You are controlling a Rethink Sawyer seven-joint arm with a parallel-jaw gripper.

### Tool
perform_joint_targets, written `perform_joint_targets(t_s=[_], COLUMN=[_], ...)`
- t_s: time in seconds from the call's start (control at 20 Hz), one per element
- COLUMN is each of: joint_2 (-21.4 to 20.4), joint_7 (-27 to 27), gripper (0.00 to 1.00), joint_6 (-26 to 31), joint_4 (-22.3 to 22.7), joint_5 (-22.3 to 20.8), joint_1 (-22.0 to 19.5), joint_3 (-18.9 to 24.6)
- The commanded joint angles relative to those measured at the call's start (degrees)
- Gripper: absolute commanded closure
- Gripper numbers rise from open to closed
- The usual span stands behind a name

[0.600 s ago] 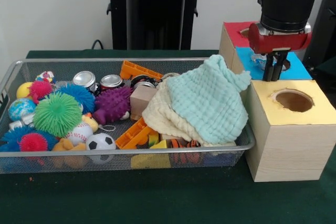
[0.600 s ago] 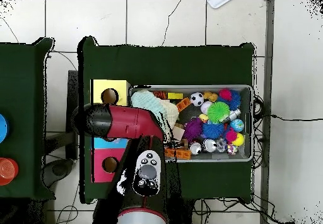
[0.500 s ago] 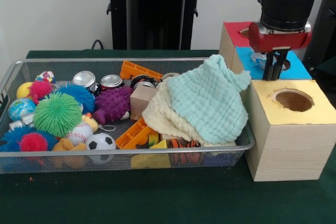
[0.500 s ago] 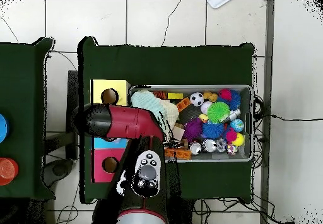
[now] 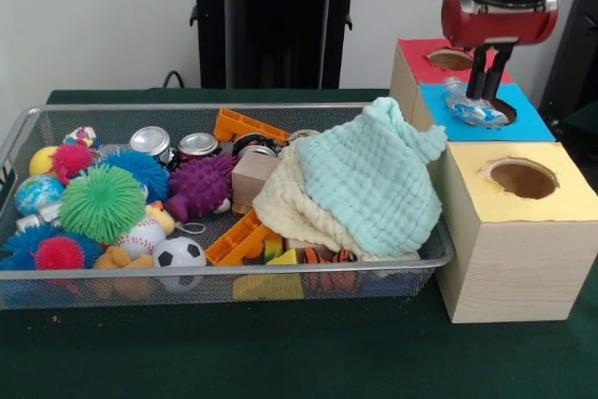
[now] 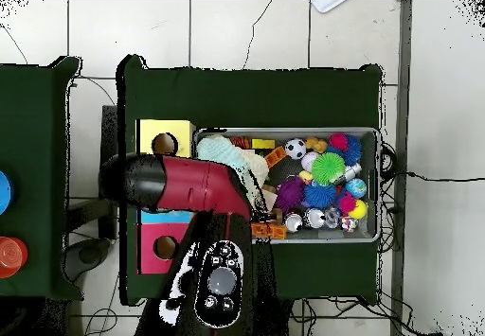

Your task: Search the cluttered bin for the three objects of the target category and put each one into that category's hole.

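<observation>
A crushed clear plastic bottle (image 5: pixel 473 109) lies on the blue-topped box (image 5: pixel 533 123), partly over its hole. My gripper (image 5: pixel 486 91) hangs just above the bottle, open and holding nothing, its tips close to the bottle's top. Beside it are the yellow-topped box (image 5: pixel 523 217) with an open hole and the red-topped box (image 5: pixel 425 53) behind. In the overhead view the arm (image 6: pixel 189 185) covers the blue box and hides the gripper; the yellow box (image 6: pixel 164 143) and the red box (image 6: pixel 159 249) show on either side.
The wire bin (image 5: pixel 234 277) holds a mint cloth (image 5: pixel 369 179) over a cream cloth (image 5: pixel 290 212), cans (image 5: pixel 149 142), spiky balls (image 5: pixel 101 201), a soccer ball (image 5: pixel 179 254), orange blocks (image 5: pixel 245 126) and a wooden block (image 5: pixel 254 179). In the overhead view the bin (image 6: pixel 371 133) lies right of the boxes.
The gripper has risen straight up from the blue box. The plastic bottle stays behind on the box over its hole, now in plain sight.
</observation>
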Motion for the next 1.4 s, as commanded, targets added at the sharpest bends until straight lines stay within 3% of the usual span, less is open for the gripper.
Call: perform_joint_targets(t_s=[0.05, 0.25, 0.6, 1.0, 1.4], joint_2=[-3.71, -2.60, -4.43, -4.87, -3.92], joint_7=[16.45, 17.39, 17.33, 14.81, 15.56], gripper=[1.00, 1.00, 1.00, 1.00, 1.00], joint_6=[10.04, 6.00, 1.81, 1.99, 0.72], joint_4=[-0.36, 5.55, 14.50, 15.93, 13.53], joint_5=[1.15, 3.75, 5.87, 3.47, 3.39], joint_1=[1.18, 1.74, 5.54, 6.86, 7.40], joint_3=[-1.01, 0.91, 1.28, -0.95, -1.38])
